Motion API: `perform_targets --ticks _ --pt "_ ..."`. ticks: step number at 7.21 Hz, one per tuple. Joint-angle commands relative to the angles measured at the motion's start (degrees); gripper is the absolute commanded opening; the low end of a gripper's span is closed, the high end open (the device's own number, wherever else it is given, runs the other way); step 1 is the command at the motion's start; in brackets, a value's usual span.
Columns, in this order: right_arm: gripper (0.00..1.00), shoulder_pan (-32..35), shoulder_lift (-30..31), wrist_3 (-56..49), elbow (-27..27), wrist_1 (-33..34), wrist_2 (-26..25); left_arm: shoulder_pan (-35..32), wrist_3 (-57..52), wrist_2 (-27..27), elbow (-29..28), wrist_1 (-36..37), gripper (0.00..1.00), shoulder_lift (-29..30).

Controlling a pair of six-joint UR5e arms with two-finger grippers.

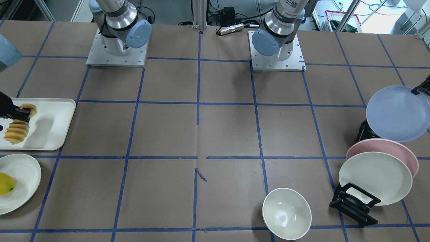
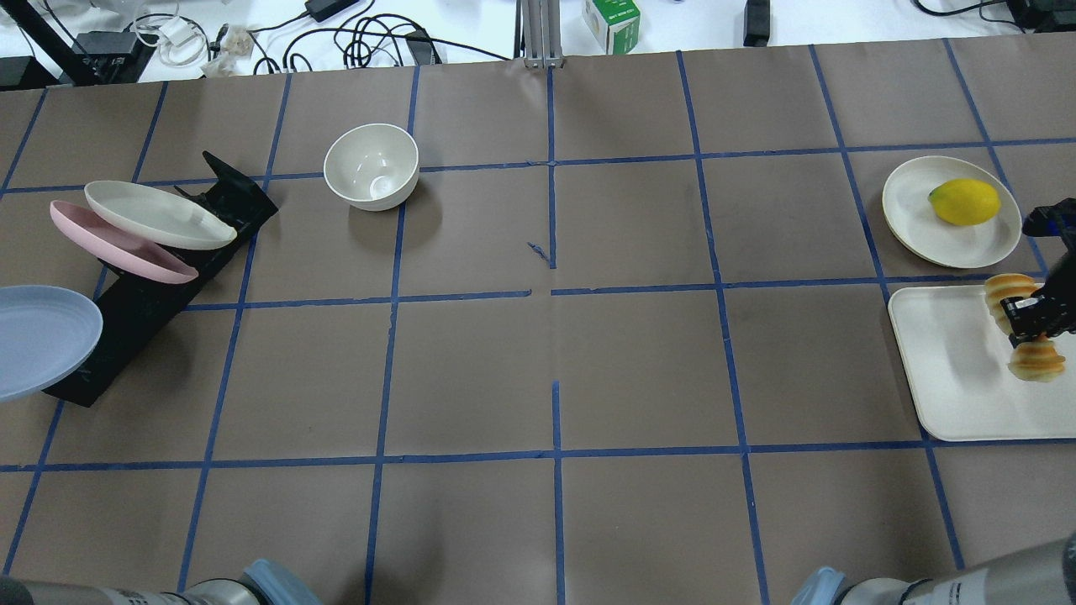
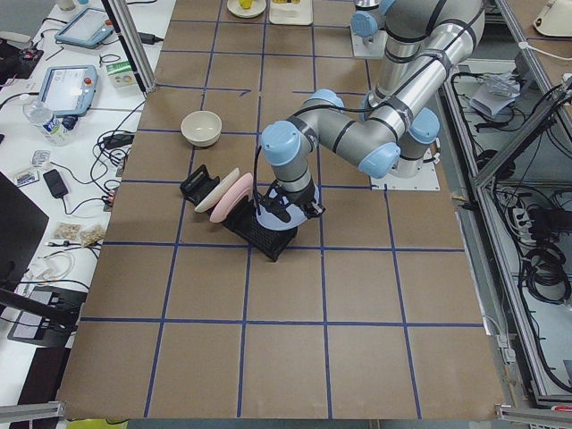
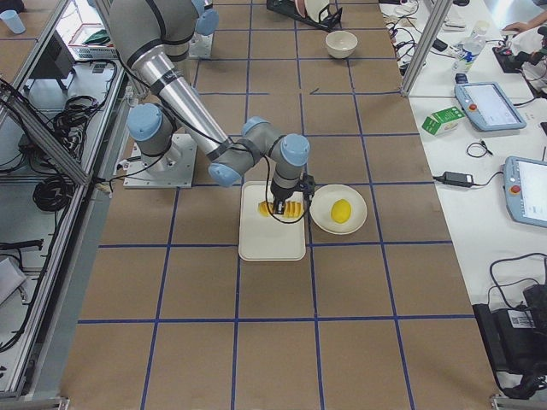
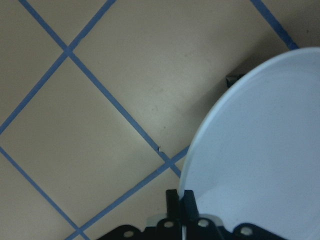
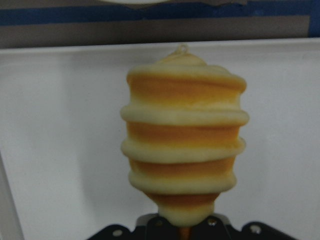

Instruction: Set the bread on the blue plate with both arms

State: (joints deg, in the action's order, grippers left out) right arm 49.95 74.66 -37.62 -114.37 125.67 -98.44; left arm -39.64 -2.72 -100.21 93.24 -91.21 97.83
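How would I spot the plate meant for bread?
Find the black rack on the table, at the robot's left. Of three plates there, the blue plate is nearest the robot, in the left gripper; its neighbours are a pink plate and a cream plate.

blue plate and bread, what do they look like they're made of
The blue plate: probably matte plastic or melamine; even pale colour, thin rim, no glare. The bread: looks like a moulded toy, plastic or foam perhaps; its orange ridges with pale edges are smooth and very regular. Looks alone cannot settle either.

White bowl (image 1: 286, 213), pink plate (image 1: 383, 145), yellow fruit (image 1: 6, 183)
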Motion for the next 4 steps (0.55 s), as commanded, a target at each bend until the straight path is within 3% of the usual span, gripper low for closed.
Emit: perform_targets --ticks 1,4 --pt "0.00 0.76 3.45 0.52 0.81 -4.70 0.18 -1.23 0.09 11.81 0.18 -10.70 0.00 -4.30" --pt "0.00 4.54 6.20 5.61 4.75 -13.58 0.17 -15.06 9.25 20.20 -0.77 -10.31 0.00 -8.96"
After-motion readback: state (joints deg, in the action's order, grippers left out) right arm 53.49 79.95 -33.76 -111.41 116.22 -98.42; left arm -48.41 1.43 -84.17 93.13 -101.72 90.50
